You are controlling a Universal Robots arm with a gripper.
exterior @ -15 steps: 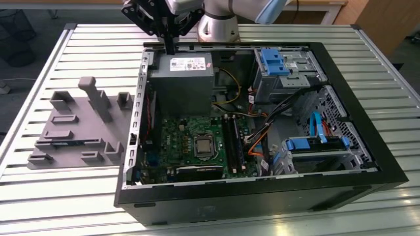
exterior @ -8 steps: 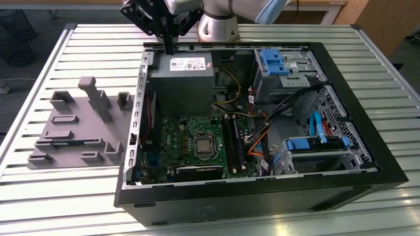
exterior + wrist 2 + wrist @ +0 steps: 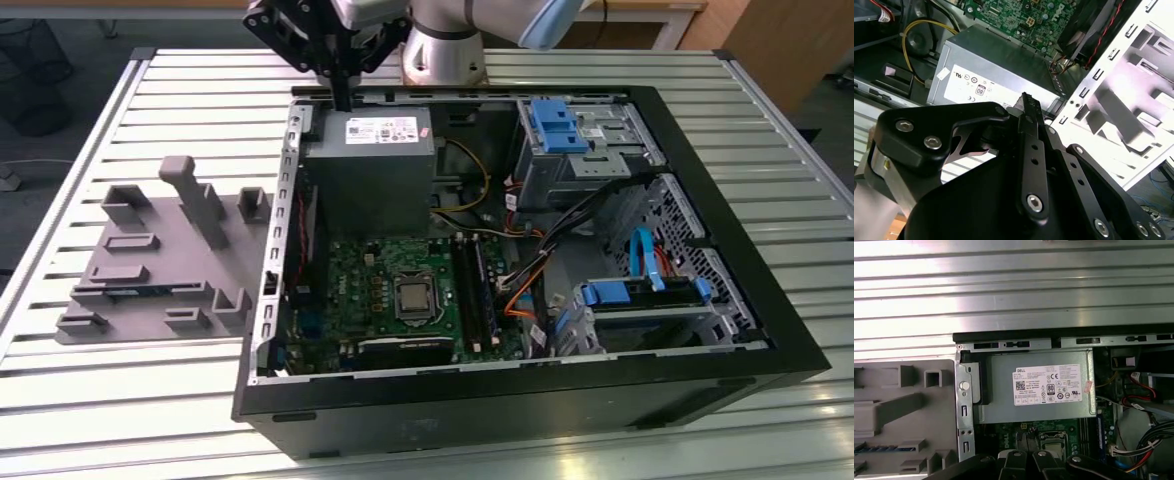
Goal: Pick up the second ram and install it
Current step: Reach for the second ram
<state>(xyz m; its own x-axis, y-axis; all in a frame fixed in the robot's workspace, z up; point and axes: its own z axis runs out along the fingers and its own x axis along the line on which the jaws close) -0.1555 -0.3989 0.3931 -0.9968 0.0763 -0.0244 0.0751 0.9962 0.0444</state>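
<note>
The second ram (image 3: 139,292) is a thin blue stick lying in a slot of the grey holder block (image 3: 160,250) on the exterior view's left, outside the computer case. In the first wrist view the ram (image 3: 876,447) shows as a blue strip in the same block (image 3: 904,405). My gripper (image 3: 344,100) hangs above the case's far edge, over the grey power supply (image 3: 367,170), well away from the ram. Its fingers (image 3: 1028,107) are shut together with nothing between them. The black memory slots (image 3: 475,295) are on the green motherboard (image 3: 387,290).
The open black case (image 3: 534,400) fills the middle of the slatted metal table (image 3: 160,400). Drive cages with blue clips (image 3: 567,130) and loose cables (image 3: 534,270) sit on the exterior view's right. The arm's base (image 3: 447,50) stands behind the case.
</note>
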